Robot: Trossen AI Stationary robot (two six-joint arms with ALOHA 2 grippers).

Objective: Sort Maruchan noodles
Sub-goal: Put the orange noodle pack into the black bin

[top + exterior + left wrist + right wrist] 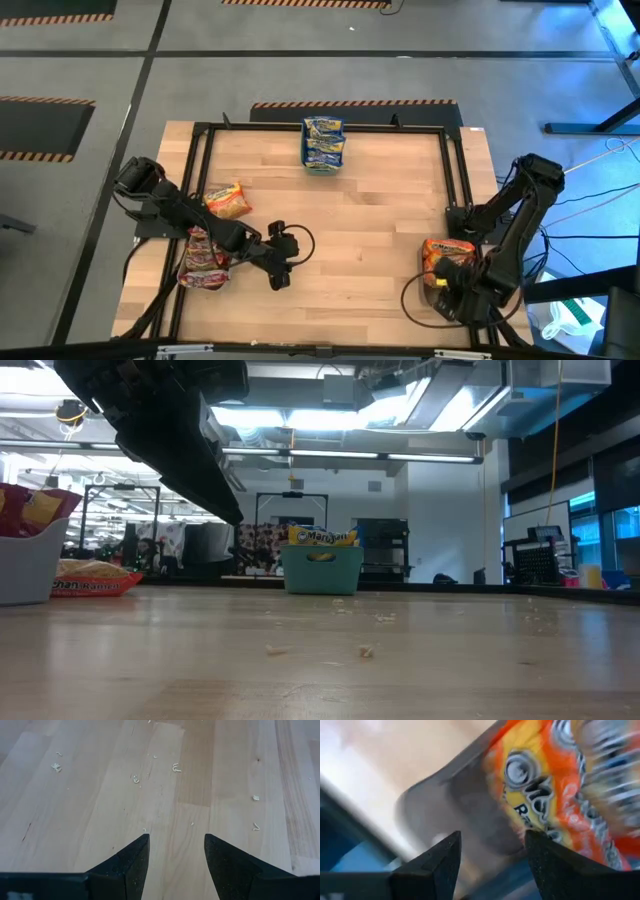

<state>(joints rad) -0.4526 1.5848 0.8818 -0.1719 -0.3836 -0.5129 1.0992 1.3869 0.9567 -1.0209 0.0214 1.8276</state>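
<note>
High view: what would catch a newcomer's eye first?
The teal bin of blue-and-yellow packets at the table's far edge, standing alone. Next, the orange packets in a tray at the right edge beside the right hand, and the red-pink packets on the left, behind the open, empty left hand.

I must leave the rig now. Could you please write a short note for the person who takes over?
Left gripper: open, empty, above bare table.
Right gripper: open, empty, over the orange packets in their tray at the right edge.
Blue-and-yellow packets: in the teal tray at the far edge.
Red-pink packets: at the left edge.
Left to do: one orange packet lies loose near the left edge.
</note>
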